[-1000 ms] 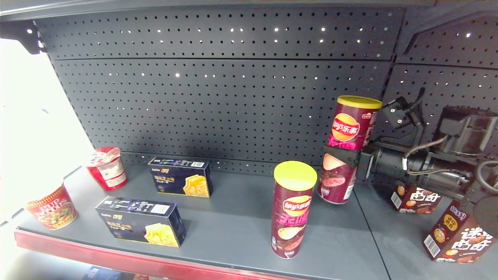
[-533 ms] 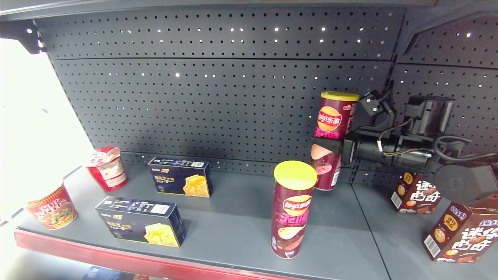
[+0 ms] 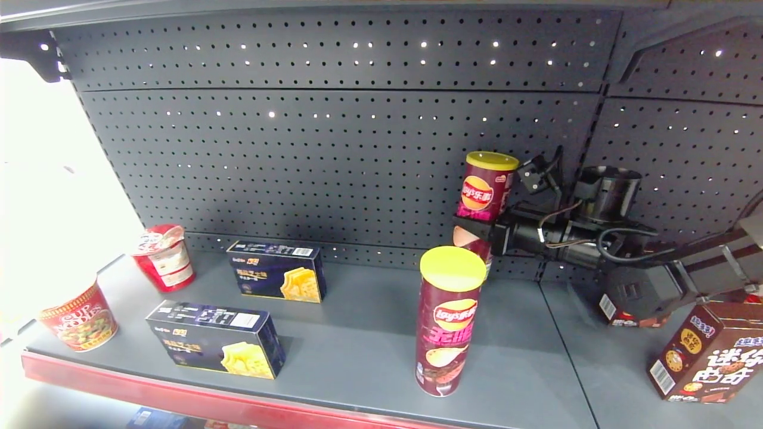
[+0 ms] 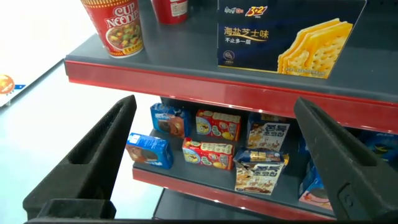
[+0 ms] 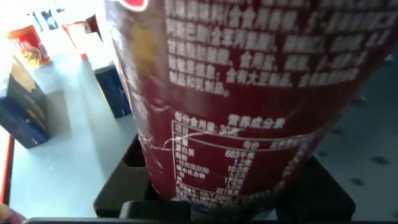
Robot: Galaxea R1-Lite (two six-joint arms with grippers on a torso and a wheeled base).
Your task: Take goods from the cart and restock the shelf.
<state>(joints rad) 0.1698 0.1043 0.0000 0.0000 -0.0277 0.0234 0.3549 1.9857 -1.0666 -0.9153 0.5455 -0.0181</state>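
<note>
Head view: my right end effector [image 3: 477, 229] is clamped round the middle of a maroon cylindrical chip can with a yellow lid [image 3: 484, 190]. It is held upright over the rear of the grey metal shelf [image 3: 357, 339], close to the dark pegboard back panel [image 3: 334, 167]. Its base is hidden behind a matching maroon can [image 3: 448, 322] standing nearer the front. My left end effector [image 4: 214, 102] gapes wide and empty before the red front edge [image 4: 236, 78].
</note>
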